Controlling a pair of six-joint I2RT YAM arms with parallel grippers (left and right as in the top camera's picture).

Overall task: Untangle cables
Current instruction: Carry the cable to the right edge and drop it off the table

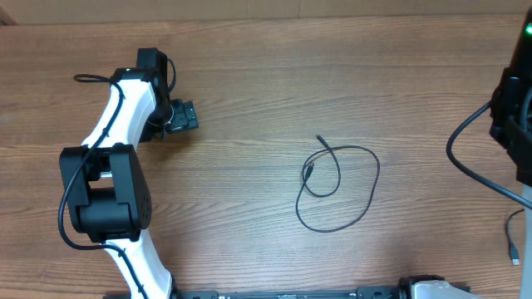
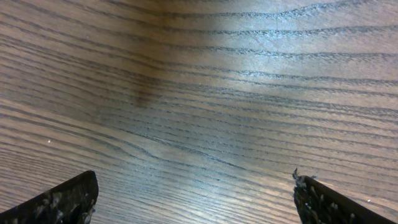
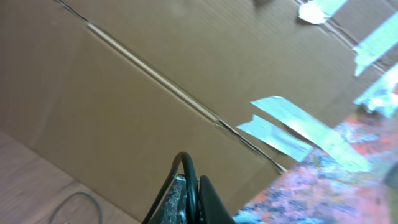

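wood-grain table (image 1: pixel 249 50); one thin black cable (image 1: pixel 379 166) lying loosely looped, centre-right

The cables (image 1: pixel 339 176) are black, the table (image 1: pixel 249 100) brown with wood grain, the left arm (image 1: pixel 125 112) white and black.

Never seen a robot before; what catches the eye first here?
A thin black cable lies in a loose, crossed loop on the wooden table, right of centre. At the left, the white-and-black left arm stretches over the table, its left gripper open above bare wood. At the far right, the right gripper, shut, seems to pinch a second cable.
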